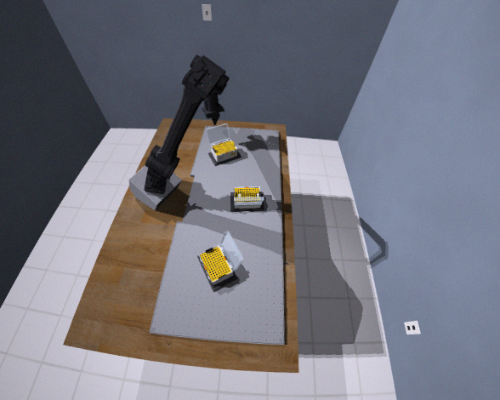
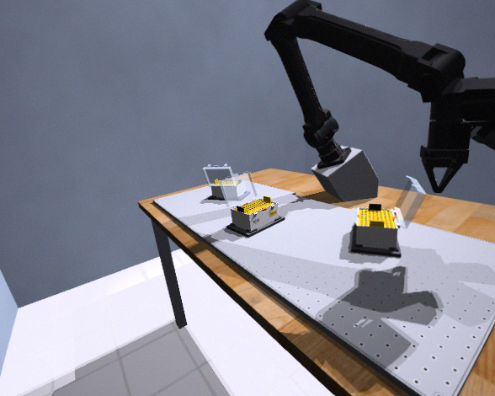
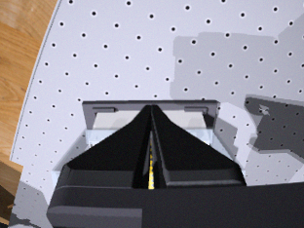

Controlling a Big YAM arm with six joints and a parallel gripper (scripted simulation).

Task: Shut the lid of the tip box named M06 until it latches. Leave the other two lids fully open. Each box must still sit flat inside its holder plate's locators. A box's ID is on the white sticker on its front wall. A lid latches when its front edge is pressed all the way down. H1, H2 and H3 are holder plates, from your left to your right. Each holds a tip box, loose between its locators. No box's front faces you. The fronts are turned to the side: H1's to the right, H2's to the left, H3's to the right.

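Gripper (image 2: 439,187) fully closed, nothing held, hanging just above raised clear lid (image 2: 411,197) of far-end tip box (image 2: 375,232) on perforated plate (image 2: 281,272). M06 sticker unreadable; can't tell which box.

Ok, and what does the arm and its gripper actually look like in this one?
The arm is matte black all over, built of long boxy links with rounded joints, standing on a grey wedge-shaped base. No cables or markings show. The gripper is black too, with two triangular fingers tapering to a point.
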